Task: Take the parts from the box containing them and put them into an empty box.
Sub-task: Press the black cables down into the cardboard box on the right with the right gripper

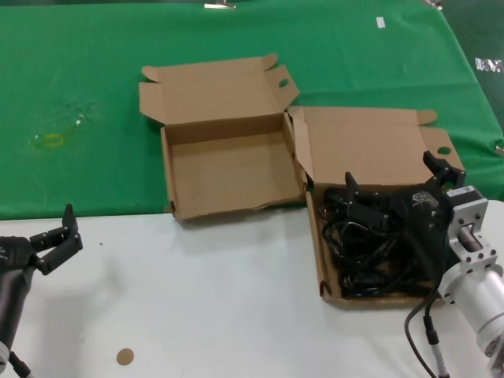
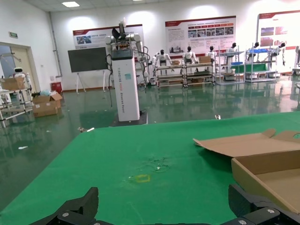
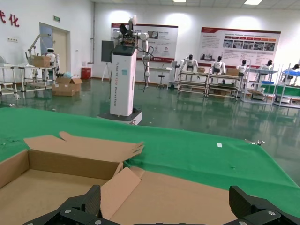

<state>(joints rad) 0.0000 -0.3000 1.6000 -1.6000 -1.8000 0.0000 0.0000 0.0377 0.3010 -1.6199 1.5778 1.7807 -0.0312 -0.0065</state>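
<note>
Right gripper (image 1: 396,183) jaws wide open over parts (image 1: 366,244).

Green cloth (image 1: 94,47); white table (image 1: 197,299); small brown disc (image 1: 124,357).

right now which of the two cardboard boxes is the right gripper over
The right gripper is open over the box holding the black power cords, at the table's right. The empty box sits just to its left, on the green cloth.

floor (image 2: 56,126): glossy green (reflective) | walls (image 3: 197,14): white | posters (image 2: 199,30)
</note>
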